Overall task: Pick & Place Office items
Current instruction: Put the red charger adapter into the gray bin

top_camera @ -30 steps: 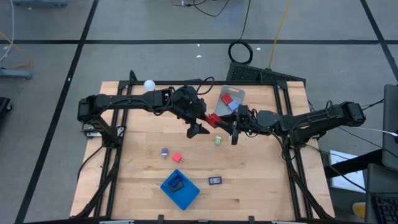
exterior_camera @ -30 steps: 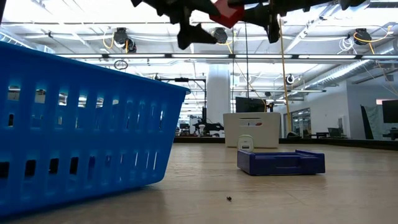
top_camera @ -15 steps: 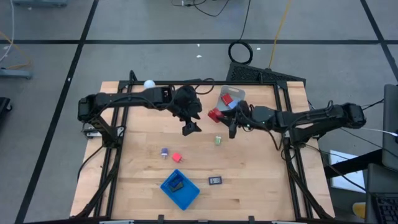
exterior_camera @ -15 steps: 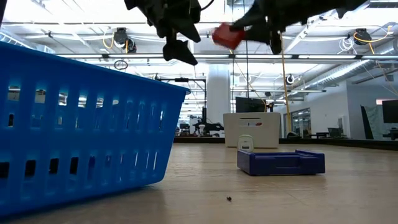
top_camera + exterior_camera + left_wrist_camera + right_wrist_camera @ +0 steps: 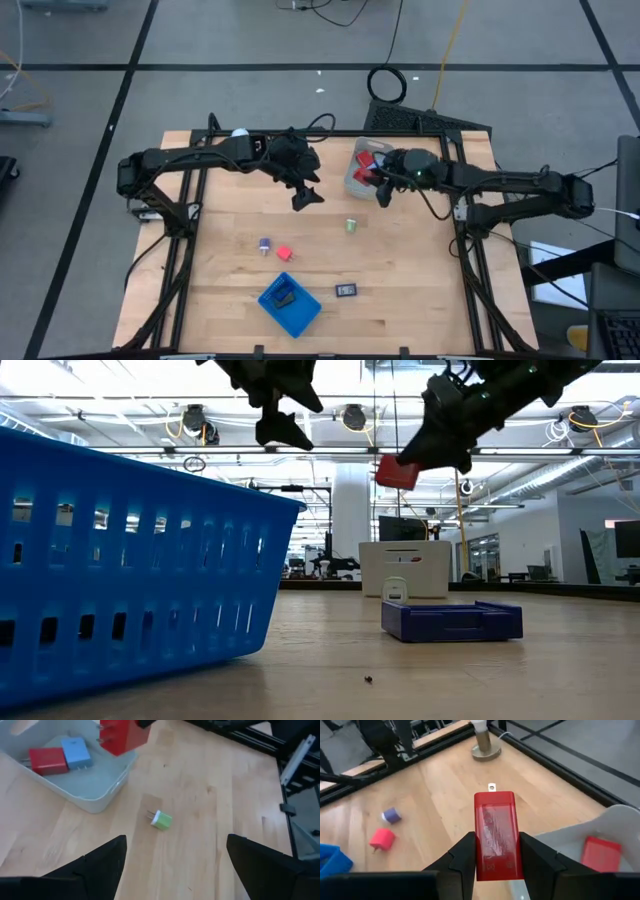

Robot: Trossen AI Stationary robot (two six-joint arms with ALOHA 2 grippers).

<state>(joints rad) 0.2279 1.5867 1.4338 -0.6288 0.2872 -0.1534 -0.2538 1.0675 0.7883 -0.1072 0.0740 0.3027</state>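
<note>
**Red charger held over the bin's edge**

The right hand (image 5: pixel 495 865) is clamped on a red charger block (image 5: pixel 494 835), held in the air at the clear bin's (image 5: pixel 372 170) rim, roughly at its 6 o'clock side. Released too early, I judge it could hit the rim and tumble onto the bench (image 5: pixel 400 280). The bin already holds a red block (image 5: pixel 47 760) and a blue one (image 5: pixel 76 752). The left hand (image 5: pixel 305 195), fingers apart and empty, hovers at the bin's 9 o'clock. A green plug (image 5: pixel 161 820) lies on the bench nearby.

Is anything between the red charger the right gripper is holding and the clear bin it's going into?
Nothing visible. The right gripper holds the red charger in the air at the near rim of the clear bin, which already holds a red block and a blue one with open floor beside them.
</note>
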